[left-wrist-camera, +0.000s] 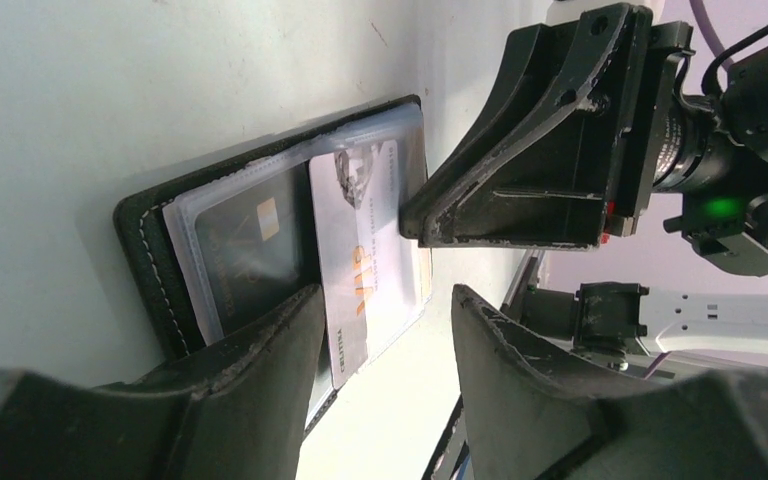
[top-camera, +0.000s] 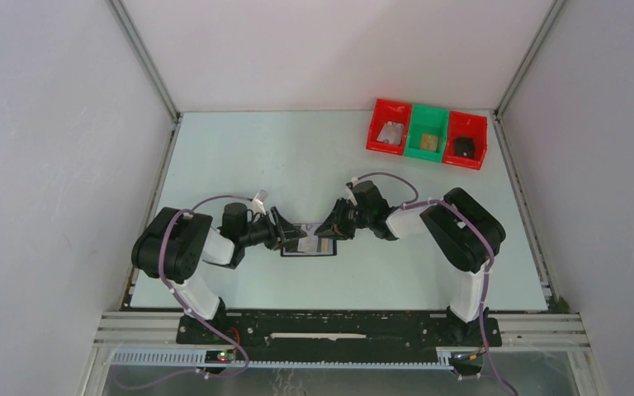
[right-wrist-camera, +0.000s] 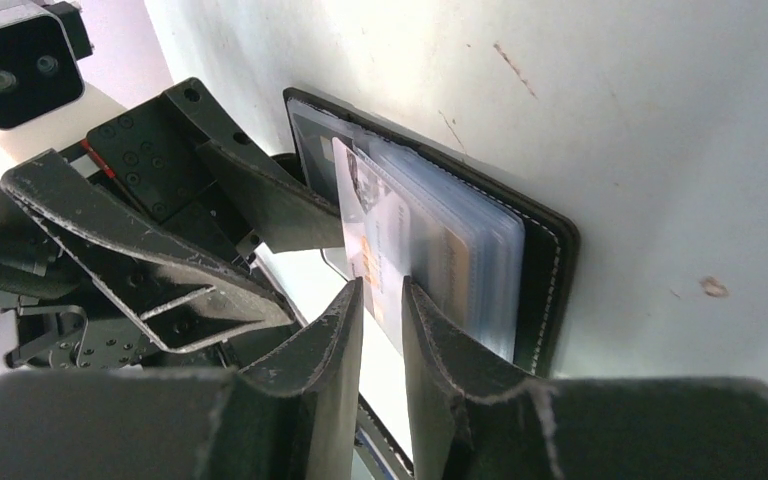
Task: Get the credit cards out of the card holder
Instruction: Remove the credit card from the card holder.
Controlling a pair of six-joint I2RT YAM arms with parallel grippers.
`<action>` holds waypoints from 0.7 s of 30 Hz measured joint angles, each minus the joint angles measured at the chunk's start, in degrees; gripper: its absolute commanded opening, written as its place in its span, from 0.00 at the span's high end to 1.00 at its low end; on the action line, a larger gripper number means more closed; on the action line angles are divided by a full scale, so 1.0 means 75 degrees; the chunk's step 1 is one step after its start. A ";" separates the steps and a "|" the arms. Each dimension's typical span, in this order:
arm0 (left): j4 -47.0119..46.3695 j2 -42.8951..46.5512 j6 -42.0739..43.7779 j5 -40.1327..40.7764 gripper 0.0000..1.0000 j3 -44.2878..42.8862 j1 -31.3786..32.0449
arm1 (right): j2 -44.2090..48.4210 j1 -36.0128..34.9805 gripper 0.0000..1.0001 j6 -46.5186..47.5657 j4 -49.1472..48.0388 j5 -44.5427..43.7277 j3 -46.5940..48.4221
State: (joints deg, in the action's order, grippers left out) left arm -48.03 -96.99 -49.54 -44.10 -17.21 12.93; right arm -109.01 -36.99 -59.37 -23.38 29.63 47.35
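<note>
Card holder (left-wrist-camera: 150, 250) lies open flat on table (top-camera: 297, 157), dark card in its clear sleeve. Silvery card (left-wrist-camera: 360, 250) half out of it, sitting between left gripper (left-wrist-camera: 385, 330) fingers, which are spread, not touching it. Right gripper (right-wrist-camera: 382, 300) fingers nearly closed on the card's edge; firm grip, cannot tell. Red and green bins (top-camera: 428, 132) side by side.

Both arms reached in toward the middle of the bench, bent at the elbows, with their wrists low and their tips almost meeting. The left gripper (top-camera: 290, 238) pointed right, and its jaws stood wide apart. The right gripper (top-camera: 324, 230) pointed left, and its jaws were close together with just a thin gap between them.
</note>
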 measured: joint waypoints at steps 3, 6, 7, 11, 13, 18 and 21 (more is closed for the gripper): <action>0.0006 0.0000 0.0000 -0.0006 0.39 -0.0003 0.0003 | -0.0055 -0.0117 0.70 0.0009 0.0393 -0.0181 0.0274; 0.0012 0.0003 0.0000 -0.0015 0.38 -0.0006 0.0003 | -0.0067 -0.0131 0.70 0.0000 0.0571 -0.0219 0.0367; 0.0012 0.0003 0.0003 -0.0015 0.38 -0.0009 0.0003 | -0.0073 -0.0128 0.70 0.0000 0.0577 -0.0219 0.0370; -0.0023 0.0000 -0.0006 -0.0023 0.54 -0.0003 0.0003 | -0.0143 -0.0114 0.70 -0.0009 0.0554 -0.0143 0.0411; -0.0149 -0.0058 -0.0029 -0.0023 0.67 0.0032 0.0000 | -0.0169 -0.0114 0.70 -0.0012 0.0510 -0.0119 0.0414; -0.1008 -0.0813 -0.0562 -0.0128 1.00 0.0373 -0.0015 | -0.0221 -0.0114 0.70 -0.0017 0.0458 -0.0079 0.0443; -0.1536 -0.1023 -0.0886 -0.0163 1.00 0.0475 -0.0023 | -0.0233 -0.0114 0.70 -0.0017 0.0443 -0.0061 0.0446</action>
State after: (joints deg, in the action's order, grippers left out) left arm -59.55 -104.66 -56.18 -45.32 -13.65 12.75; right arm -110.76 -37.85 -59.51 -20.05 29.17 50.70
